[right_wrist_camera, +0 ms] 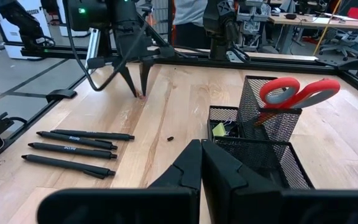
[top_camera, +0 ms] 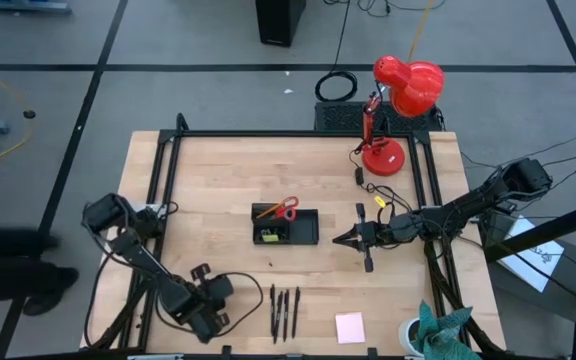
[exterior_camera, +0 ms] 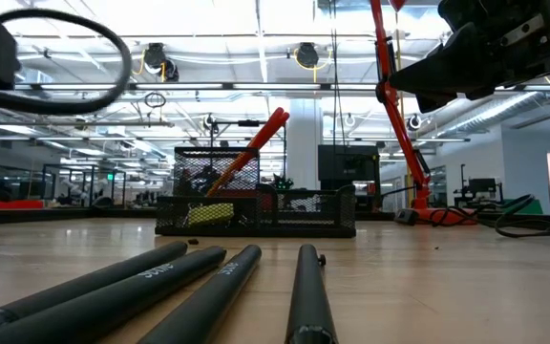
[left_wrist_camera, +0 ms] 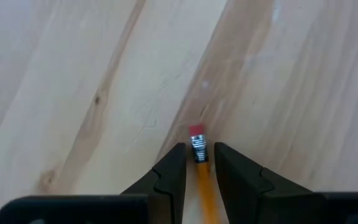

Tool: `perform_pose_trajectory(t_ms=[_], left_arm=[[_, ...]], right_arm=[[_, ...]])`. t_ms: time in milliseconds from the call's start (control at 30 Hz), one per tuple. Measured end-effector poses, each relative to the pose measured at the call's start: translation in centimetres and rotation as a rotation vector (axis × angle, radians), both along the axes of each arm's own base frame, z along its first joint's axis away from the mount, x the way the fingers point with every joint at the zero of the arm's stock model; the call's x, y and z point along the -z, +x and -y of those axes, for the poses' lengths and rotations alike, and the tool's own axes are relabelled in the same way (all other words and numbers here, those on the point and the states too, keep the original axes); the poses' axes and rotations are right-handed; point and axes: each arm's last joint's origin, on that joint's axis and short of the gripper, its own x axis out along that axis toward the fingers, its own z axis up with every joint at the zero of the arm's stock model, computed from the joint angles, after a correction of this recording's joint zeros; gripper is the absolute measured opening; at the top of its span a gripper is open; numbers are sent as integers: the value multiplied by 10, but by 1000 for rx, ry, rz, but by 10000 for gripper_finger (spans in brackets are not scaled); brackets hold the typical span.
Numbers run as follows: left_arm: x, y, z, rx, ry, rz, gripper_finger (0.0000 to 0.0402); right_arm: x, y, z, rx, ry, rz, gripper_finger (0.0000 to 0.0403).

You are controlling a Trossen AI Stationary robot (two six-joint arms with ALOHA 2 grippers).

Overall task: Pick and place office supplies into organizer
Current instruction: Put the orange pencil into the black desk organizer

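Straddling an orange pencil [left_wrist_camera: 202, 180] just below its eraser end, the left gripper [left_wrist_camera: 199, 167] points straight down at the wooden desk [top_camera: 228, 180] near its front left corner, its fingers [left_wrist_camera: 173, 174] partly open on both sides of the shaft. Four black pens [top_camera: 284, 312] lie side by side on the desk just beside it, and a pink sticky-note pad [top_camera: 349, 327] sits a little farther along the front edge. Mid-desk stands the black mesh organizer [top_camera: 298, 230], red-handled scissors [top_camera: 282, 209] propped upright in its tall cup, something yellow [right_wrist_camera: 219, 130] in a low compartment. The right gripper [top_camera: 342, 239] hovers just beside the organizer, fingers pressed together, holding nothing. A red desk lamp [top_camera: 398, 100] stands at the back.
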Motion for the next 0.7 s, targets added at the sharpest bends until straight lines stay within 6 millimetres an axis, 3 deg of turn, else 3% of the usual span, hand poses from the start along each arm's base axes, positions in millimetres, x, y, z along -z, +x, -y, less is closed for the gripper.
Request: perform_pose_trajectory(t_ms=[300, 700], left_arm=[[-2, 6, -8, -113, -128, -141, 93], [-6, -8, 0, -16, -97, -136, 93]], right_arm=[[0, 0, 0, 0, 0, 0, 4], [2, 0, 0, 0, -5, -16, 4]])
